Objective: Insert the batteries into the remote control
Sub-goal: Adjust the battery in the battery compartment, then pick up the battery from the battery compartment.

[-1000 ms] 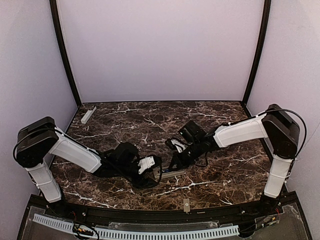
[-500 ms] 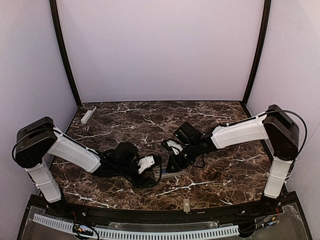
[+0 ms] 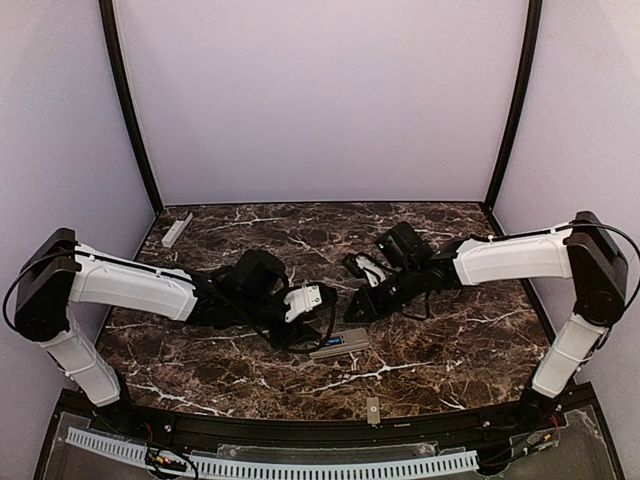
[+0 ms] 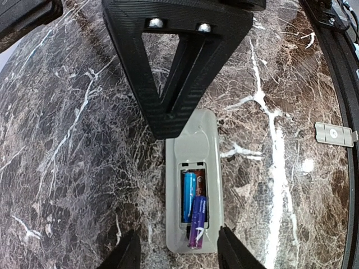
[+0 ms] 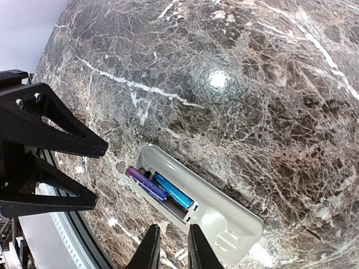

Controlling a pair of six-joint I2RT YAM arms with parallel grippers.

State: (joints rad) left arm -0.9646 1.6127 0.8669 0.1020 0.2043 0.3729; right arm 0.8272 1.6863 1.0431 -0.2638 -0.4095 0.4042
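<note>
The remote control (image 4: 193, 140) lies back side up on the marble, its battery bay open; the top view shows the remote control (image 3: 338, 346) between both arms. One blue battery (image 4: 189, 196) sits in the bay. A second, purple-blue battery (image 4: 197, 221) lies askew, half over the bay's end. My left gripper (image 4: 179, 255) hovers open over that end, holding nothing. My right gripper (image 5: 171, 252) hangs above the remote (image 5: 224, 216) with a narrow gap between its fingers, also holding nothing. The right wrist view shows both batteries (image 5: 168, 189) side by side.
A narrow pale grey bar (image 3: 177, 229) lies at the back left corner. A small grey tab (image 3: 372, 410) sits on the black front rail (image 3: 300, 428). The two grippers (image 3: 318, 300) (image 3: 357, 308) hang close together just behind the remote.
Both grippers have pulled back and up from the remote, leaving it uncovered. The right jaws have parted slightly; the left jaws have narrowed.
</note>
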